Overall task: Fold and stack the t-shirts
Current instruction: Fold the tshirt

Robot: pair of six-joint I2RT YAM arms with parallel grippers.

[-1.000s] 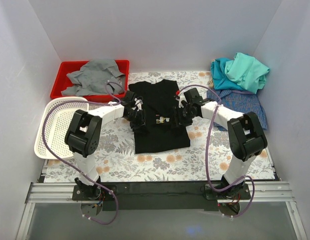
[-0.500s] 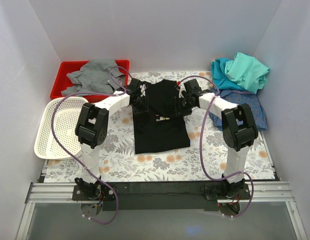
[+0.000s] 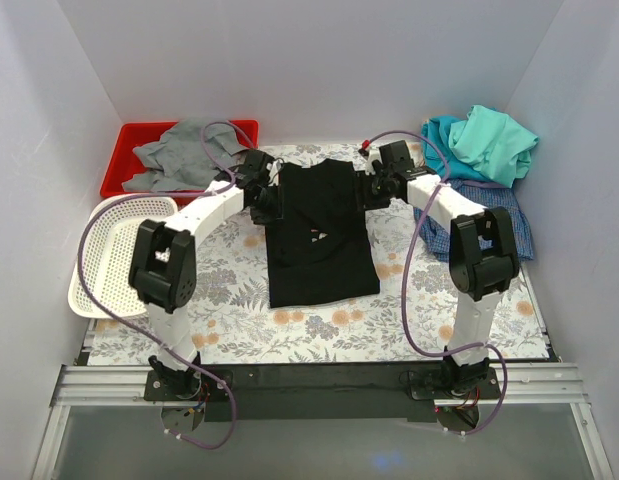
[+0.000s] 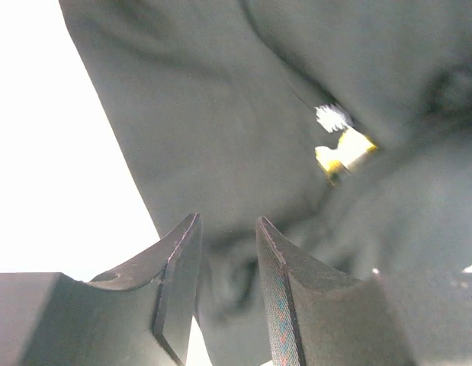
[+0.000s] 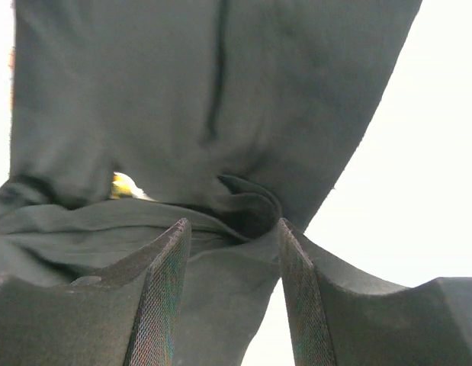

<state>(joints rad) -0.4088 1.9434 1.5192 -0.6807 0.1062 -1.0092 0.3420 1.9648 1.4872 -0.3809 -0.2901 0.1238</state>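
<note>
The black t-shirt (image 3: 319,235) lies as a folded rectangle in the middle of the floral mat. My left gripper (image 3: 266,195) is at its far left edge and my right gripper (image 3: 371,187) at its far right edge. In the left wrist view the left gripper (image 4: 228,229) has its fingers close together, with nothing between them. In the right wrist view the right gripper (image 5: 232,229) is open and empty, with the black cloth (image 5: 243,206) below. The mint-green shirt (image 3: 497,140), teal shirt (image 3: 444,145) and blue-checked shirt (image 3: 479,205) are piled at the far right.
A red bin (image 3: 129,140) holding a grey cloth (image 3: 189,150) stands at the far left. A white mesh basket (image 3: 109,255) lies in front of it by the left wall. White walls close in three sides.
Both grippers have moved from the middle of the black shirt toward its far end. The raised upper part of the shirt now lies flatter.
</note>
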